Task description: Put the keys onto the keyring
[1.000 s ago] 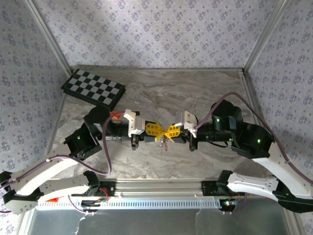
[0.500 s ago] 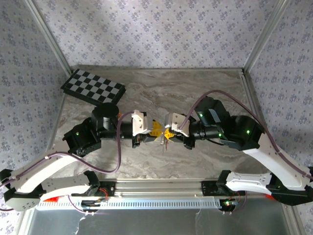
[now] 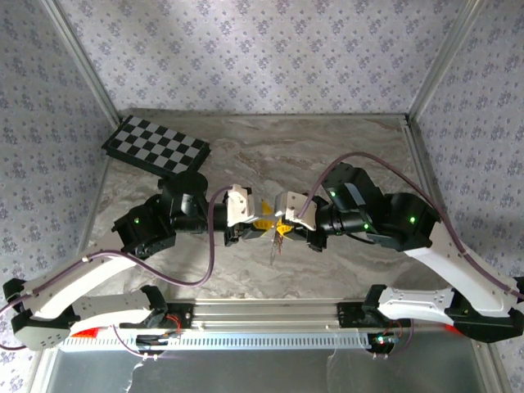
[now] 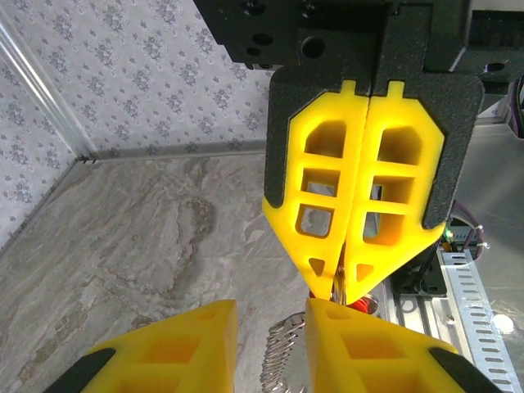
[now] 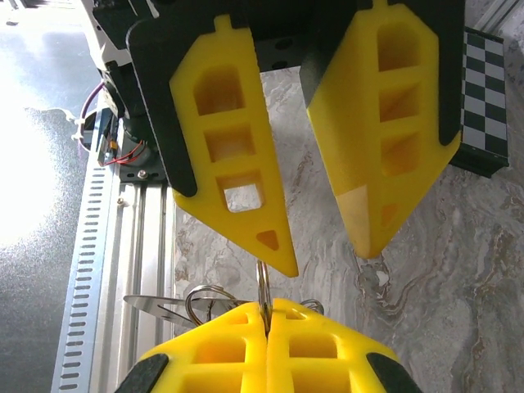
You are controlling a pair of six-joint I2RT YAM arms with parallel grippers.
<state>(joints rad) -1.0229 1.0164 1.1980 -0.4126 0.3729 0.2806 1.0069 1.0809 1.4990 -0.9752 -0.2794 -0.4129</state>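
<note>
Your right gripper (image 5: 266,318) has its two yellow fingers pressed flat together. A thin silvery loop stands pinched in the seam between them, and as far as I can read it this is the keyring (image 4: 282,360). In the left wrist view its ridged, chain-like edge hangs just under the tip of that closed gripper. It lies outside the gap of your other gripper, close against one finger.

Your left gripper (image 5: 326,258) faces the right one tip to tip. Its jaws stand apart with a clear but not wide gap, and they grip nothing. One fingertip (image 5: 274,246) is just above the pinched loop; I cannot tell if it touches it.

The keys (image 3: 277,242) hang as a tiny bunch just below the place where the two grippers meet, over the middle of the table (image 3: 327,155). They do not reach the surface. In the left wrist view a small red head shows behind the tip of the right gripper. In the right wrist view small wire rings and one flat silvery blade stick out beside the closed fingers, toward the slotted rail (image 5: 90,270).

The table is a grey marbled sheet. A checkerboard (image 3: 155,149) lies at its far left corner, well apart from the grippers.
</note>
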